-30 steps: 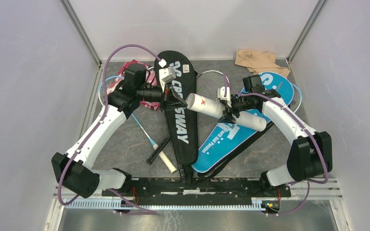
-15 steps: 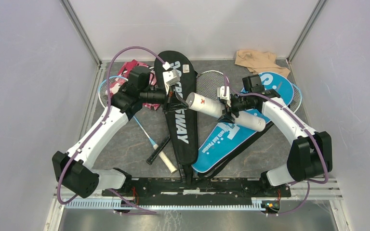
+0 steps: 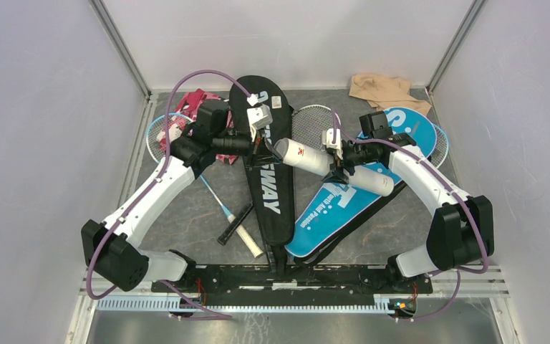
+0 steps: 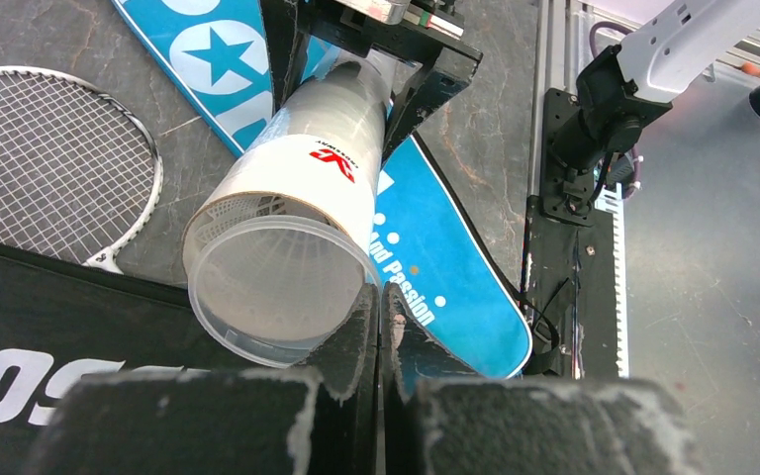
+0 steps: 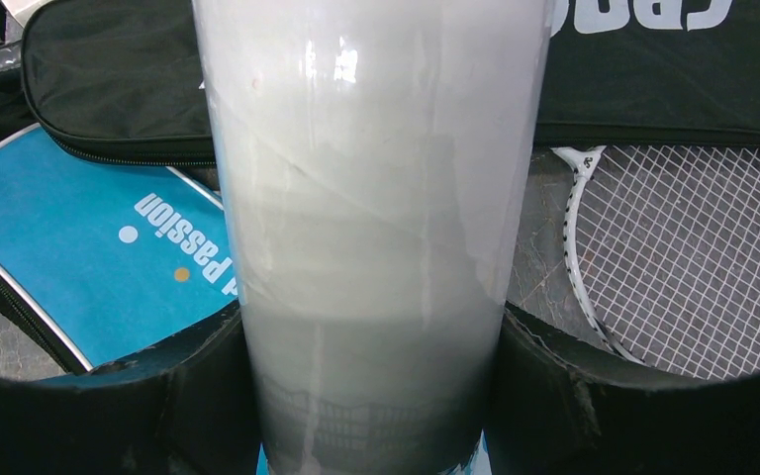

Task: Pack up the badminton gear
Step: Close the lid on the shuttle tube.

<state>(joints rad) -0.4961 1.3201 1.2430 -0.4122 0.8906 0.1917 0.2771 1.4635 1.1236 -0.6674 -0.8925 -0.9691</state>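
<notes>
My right gripper (image 3: pixel 338 169) is shut on the white tube (image 3: pixel 314 160) at mid-length and holds it tilted above the covers; in the right wrist view its fingers (image 5: pixel 198 376) clamp the tube (image 5: pixel 376 188) on both sides. A clear cap (image 4: pixel 267 292) sits on the tube's left end (image 4: pixel 307 168), with white shuttlecock feathers (image 4: pixel 230 210) showing inside. My left gripper (image 3: pixel 265 146) is shut, its tips (image 4: pixel 381 295) against the cap's rim. The black "CROSSWAY" cover (image 3: pixel 268 193) and the blue cover (image 3: pixel 344 204) lie flat beneath.
One racket (image 3: pixel 215 197) lies left of the black cover, its head under my left arm. Another racket head (image 3: pixel 312 120) lies between the covers and a third (image 3: pixel 440 143) at the right. Pink camouflage cloth (image 3: pixel 197 100) and beige cloth (image 3: pixel 379 89) lie at the back. Walls close in on both sides.
My left gripper has moved only slightly at the tube's capped end and its fingers have stayed closed. The right gripper and the tube have barely moved.
</notes>
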